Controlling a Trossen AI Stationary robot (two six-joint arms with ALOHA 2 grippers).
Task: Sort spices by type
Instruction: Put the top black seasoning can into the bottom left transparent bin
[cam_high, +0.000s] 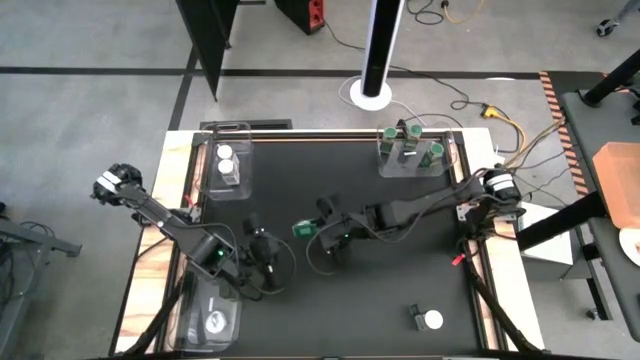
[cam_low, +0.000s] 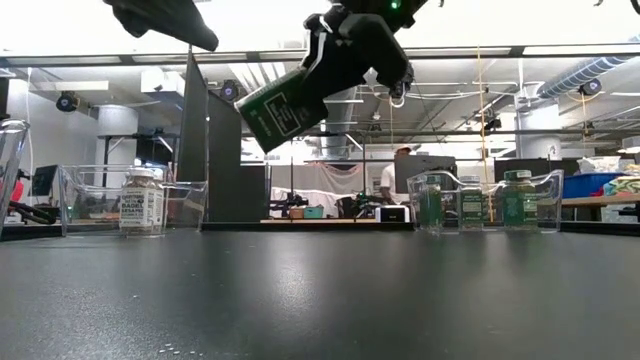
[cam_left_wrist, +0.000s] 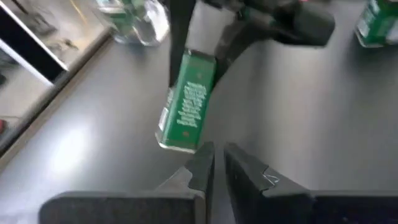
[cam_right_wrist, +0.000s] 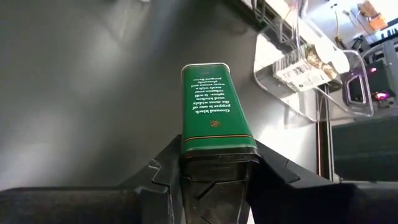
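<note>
Two grippers near table centre; right gripper (cam_high: 312, 228) clamped on a green spice tin (cam_high: 301, 229), lifted clear of the black table (cam_high: 400, 270), tilted, free end pointing toward 9 o'clock in the high view; same tin (cam_low: 283, 106) seen hanging slantwise high in the low view, and gripped by its end between the dark fingers (cam_right_wrist: 163, 171) in the right wrist view; left gripper (cam_high: 262, 246) just at 7 o'clock of the tin, fingers pressed nearly together, holding nothing, tips (cam_left_wrist: 200, 163) close under the tin (cam_left_wrist: 186, 102) but apart from it.

Clear tray (cam_high: 448, 160) at 1 o'clock holding three green-lidded jars (cam_high: 411, 145), upright; second tray (cam_high: 244, 170) at 11 o'clock holding two white-lidded jars (cam_high: 227, 162); third tray (cam_high: 232, 330) at 7 o'clock with one white-lidded jar (cam_high: 213, 322) inside; lone jar (cam_high: 427, 319) with white lid lying on its side at 5 o'clock, well apart from everything.
</note>
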